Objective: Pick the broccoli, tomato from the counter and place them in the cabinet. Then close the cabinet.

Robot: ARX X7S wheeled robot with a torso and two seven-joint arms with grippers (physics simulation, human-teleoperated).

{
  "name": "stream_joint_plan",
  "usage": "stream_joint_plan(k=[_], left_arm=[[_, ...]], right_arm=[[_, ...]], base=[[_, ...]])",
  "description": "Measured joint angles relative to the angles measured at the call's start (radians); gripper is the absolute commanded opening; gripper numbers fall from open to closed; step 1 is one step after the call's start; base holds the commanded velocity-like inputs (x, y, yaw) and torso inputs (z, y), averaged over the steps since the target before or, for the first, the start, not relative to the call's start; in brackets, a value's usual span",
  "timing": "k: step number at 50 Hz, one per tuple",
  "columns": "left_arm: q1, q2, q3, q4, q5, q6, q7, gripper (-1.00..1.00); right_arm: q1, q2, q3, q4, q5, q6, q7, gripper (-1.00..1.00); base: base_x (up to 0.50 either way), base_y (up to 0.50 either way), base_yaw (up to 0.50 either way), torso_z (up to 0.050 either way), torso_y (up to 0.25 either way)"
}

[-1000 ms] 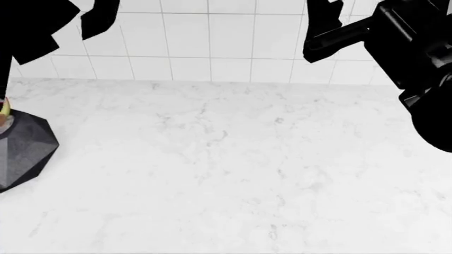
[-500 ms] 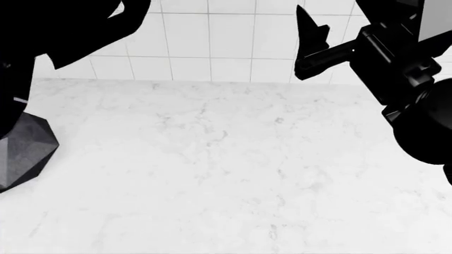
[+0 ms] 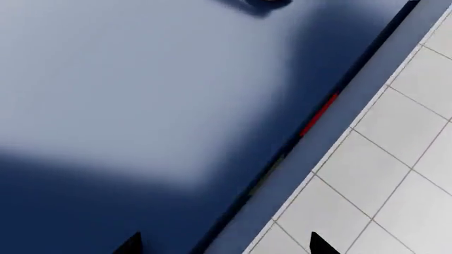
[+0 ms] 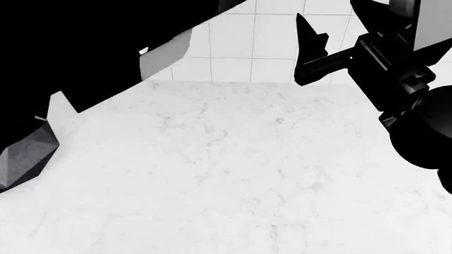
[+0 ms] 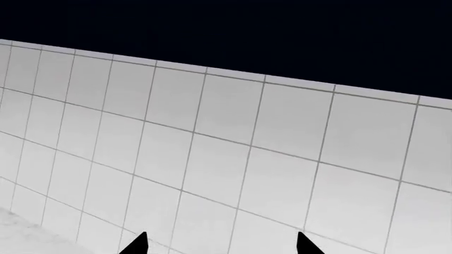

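Counter point(image 4: 226, 174) bare below, left gripper point(image 3: 222, 246) at cabinet point(image 3: 141, 106), right gripper point(image 5: 220, 244) facing tiles point(image 5: 211, 159), both jaws apart.

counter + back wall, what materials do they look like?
Counter: white marble-look slab, faint grey veining, matte; could be printed laminate. Back wall: glossy-looking white square ceramic tiles, thin grey grout lines, also seen in the right wrist view.

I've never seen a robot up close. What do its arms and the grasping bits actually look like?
Both arms are matte black with light grey parts, blocky and angular, with no visible cables or markings. The left arm is a broad dark mass. The right end effector has slim, pointed black fingers; the wrist views show only dark fingertips.
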Motion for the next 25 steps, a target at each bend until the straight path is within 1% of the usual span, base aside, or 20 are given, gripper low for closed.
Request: stream_joint_plan(k=[7, 9, 16, 25], left_arm=[[0.061, -0.057, 0.008, 0.094, -0.030, 0.030, -0.033, 1.00], [0.087, -0.082, 0.014, 0.125, -0.065, 0.043, -0.038, 1.00], [0.188, -0.189, 0.023, 0.251, -0.181, 0.094, -0.074, 1.00], [0.319, -0.332, 0.015, 0.404, -0.236, 0.174, -0.134, 1.00]], right_arm=[[-0.002, -0.005, -0.002, 0.003, -0.004, 0.002, 0.002, 1.00], [-0.001, -0.008, -0.004, 0.003, -0.005, 0.004, 0.002, 1.00], [0.008, -0.014, -0.006, 0.001, -0.006, 0.016, 0.006, 1.00], [0.014, -0.017, -0.009, -0.001, -0.008, 0.026, 0.009, 1.00]], base=[[0.00, 0.00, 0.00, 0.000, 0.000], [0.00, 0.00, 0.00, 0.000, 0.000], [0.00, 0.00, 0.00, 0.000, 0.000], [0.00, 0.00, 0.00, 0.000, 0.000]])
